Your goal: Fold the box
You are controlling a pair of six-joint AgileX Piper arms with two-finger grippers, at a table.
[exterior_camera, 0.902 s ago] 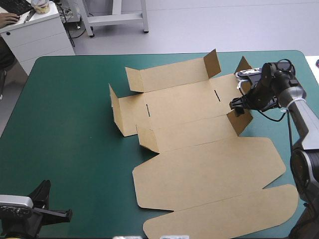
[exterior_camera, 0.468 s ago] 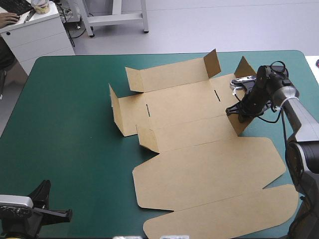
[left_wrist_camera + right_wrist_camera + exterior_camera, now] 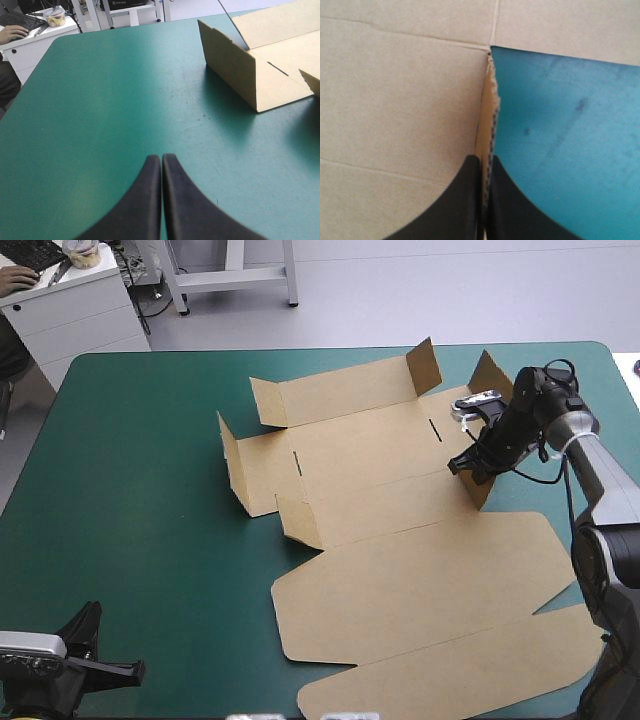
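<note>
Two grippers are in view, and only one is engaged. Nearest, by the table's seven o'clock corner, the left gripper (image 3: 161, 159) is pressed shut on nothing above the teal-green cover (image 3: 100, 100). The box (image 3: 400, 580) lies well apart toward its two o'clock. Its lid panels are spread flat at the near side. Beyond them the base is stretched from nine to three o'clock, with low walls raised around it. At the three o'clock end, the right gripper (image 3: 484, 161) is clamped on the upright near corner flap. That flap is judged ready to be turned inward toward nine o'clock, a move best left to the far nearer right arm.
</note>
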